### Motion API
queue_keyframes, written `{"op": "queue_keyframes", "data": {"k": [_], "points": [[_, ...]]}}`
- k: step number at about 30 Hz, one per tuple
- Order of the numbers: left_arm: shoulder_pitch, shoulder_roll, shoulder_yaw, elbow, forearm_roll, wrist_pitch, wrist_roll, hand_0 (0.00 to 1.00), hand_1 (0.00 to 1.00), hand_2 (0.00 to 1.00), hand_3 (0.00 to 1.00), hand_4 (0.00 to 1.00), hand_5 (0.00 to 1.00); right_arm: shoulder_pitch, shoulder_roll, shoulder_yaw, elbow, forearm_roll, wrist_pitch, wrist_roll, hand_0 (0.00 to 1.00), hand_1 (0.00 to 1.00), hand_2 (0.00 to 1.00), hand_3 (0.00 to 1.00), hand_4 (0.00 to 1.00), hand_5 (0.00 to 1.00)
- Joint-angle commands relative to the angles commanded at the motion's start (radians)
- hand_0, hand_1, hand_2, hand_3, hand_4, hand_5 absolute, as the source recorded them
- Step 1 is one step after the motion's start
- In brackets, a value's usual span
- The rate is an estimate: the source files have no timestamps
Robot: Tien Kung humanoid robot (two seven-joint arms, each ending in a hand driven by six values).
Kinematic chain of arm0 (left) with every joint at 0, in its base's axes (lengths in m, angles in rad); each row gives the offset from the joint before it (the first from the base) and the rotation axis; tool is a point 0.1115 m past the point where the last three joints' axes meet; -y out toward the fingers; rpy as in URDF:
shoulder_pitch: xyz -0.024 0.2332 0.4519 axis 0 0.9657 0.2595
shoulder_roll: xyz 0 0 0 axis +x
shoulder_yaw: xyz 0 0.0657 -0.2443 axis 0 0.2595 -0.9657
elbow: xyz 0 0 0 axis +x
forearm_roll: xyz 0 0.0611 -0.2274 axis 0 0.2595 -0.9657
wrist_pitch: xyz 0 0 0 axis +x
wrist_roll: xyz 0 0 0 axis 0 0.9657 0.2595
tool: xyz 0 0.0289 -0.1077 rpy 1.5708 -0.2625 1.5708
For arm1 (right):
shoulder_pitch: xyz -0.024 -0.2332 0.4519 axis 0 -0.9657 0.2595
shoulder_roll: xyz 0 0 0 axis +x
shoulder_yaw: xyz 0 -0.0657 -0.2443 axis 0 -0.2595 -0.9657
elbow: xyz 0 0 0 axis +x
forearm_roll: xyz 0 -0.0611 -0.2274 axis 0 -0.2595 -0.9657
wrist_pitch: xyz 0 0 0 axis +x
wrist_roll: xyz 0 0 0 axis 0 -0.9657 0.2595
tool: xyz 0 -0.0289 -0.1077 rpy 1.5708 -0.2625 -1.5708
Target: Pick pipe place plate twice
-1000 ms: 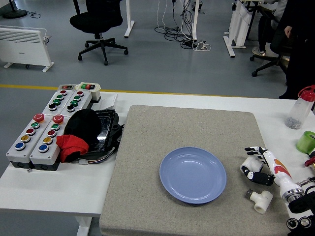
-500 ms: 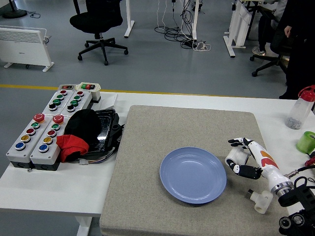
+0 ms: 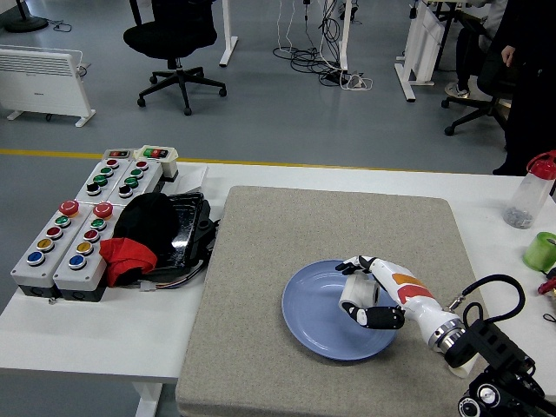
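Note:
A blue plate (image 3: pixel 311 314) lies on the grey mat (image 3: pixel 261 261), near its middle. My right hand (image 3: pixel 351 290) reaches in from the lower right and hovers over the plate's right half. Its fingers are curled around a short white pipe piece (image 3: pixel 354 301), held just above the plate's surface. A second white pipe fitting (image 3: pixel 455 366) lies on the mat near the right front, mostly hidden behind my forearm. My left arm is out of view.
Several grey button boxes (image 3: pixel 65 243) sit at the left, beside a black tray (image 3: pixel 187 230) with a black and red cloth (image 3: pixel 130 252). A water bottle (image 3: pixel 530 193) and green cup (image 3: pixel 540 251) stand at the right edge. A person (image 3: pixel 526 78) stands far right.
My right hand has moved left from the mat's right side to over the plate, carrying the white pipe piece. The second fitting stayed where it was.

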Motion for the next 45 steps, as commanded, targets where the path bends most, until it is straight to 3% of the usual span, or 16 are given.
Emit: {"op": "queue_keyframes", "data": {"k": [1, 6, 7, 16, 25, 30, 32, 38, 45], "points": [[0.001, 0.000, -0.001, 0.000, 0.001, 0.000, 0.000, 0.717, 0.741, 0.714, 0.654, 0.399, 0.998, 0.010, 0.002, -0.020, 0.005, -0.003, 0.010, -0.009, 0.934, 0.872, 0.950, 0.867, 0.667, 0.251], [0.003, 0.000, -0.002, 0.000, 0.004, -0.001, 0.001, 0.717, 0.741, 0.714, 0.654, 0.399, 0.998, 0.028, 0.009, -0.047, 0.008, -0.028, 0.061, -0.050, 0.934, 0.872, 0.950, 0.867, 0.667, 0.251], [0.004, 0.000, -0.001, 0.000, 0.003, -0.001, 0.001, 0.719, 0.741, 0.714, 0.654, 0.399, 0.998, 0.028, 0.010, -0.047, 0.008, -0.030, 0.064, -0.053, 0.998, 0.910, 0.998, 0.911, 0.691, 0.265], [0.007, 0.000, -0.005, 0.000, 0.009, -0.002, 0.002, 0.718, 0.741, 0.714, 0.653, 0.399, 0.998, 0.007, 0.003, -0.017, 0.038, -0.024, 0.065, -0.051, 0.998, 0.923, 0.998, 0.925, 0.689, 0.262], [0.000, 0.001, 0.002, 0.001, -0.004, 0.000, -0.003, 0.719, 0.741, 0.714, 0.653, 0.399, 0.998, -0.057, -0.030, 0.137, 0.081, -0.027, 0.117, -0.068, 0.998, 0.928, 0.998, 0.927, 0.693, 0.276], [-0.004, 0.003, 0.002, 0.002, -0.005, 0.000, -0.005, 0.719, 0.741, 0.714, 0.653, 0.399, 0.998, -0.141, -0.074, 0.269, 0.121, -0.014, 0.143, -0.053, 0.998, 0.922, 0.998, 0.926, 0.707, 0.291], [-0.004, 0.004, 0.001, 0.002, -0.004, 0.001, -0.005, 0.719, 0.741, 0.714, 0.653, 0.399, 0.998, -0.178, -0.091, 0.310, 0.137, -0.011, 0.143, -0.042, 0.998, 0.909, 0.998, 0.926, 0.757, 0.350], [-0.007, 0.006, -0.001, 0.003, 0.000, 0.002, -0.005, 0.720, 0.741, 0.714, 0.653, 0.399, 0.998, -0.310, -0.129, 0.405, 0.172, -0.017, 0.140, -0.007, 0.998, 0.905, 0.998, 0.926, 0.759, 0.356], [-0.011, 0.006, -0.002, 0.003, 0.004, 0.001, -0.006, 0.720, 0.741, 0.714, 0.653, 0.399, 0.998, -0.446, -0.129, 0.471, 0.183, -0.032, 0.122, 0.026, 0.998, 0.902, 0.998, 0.924, 0.752, 0.344]]}}
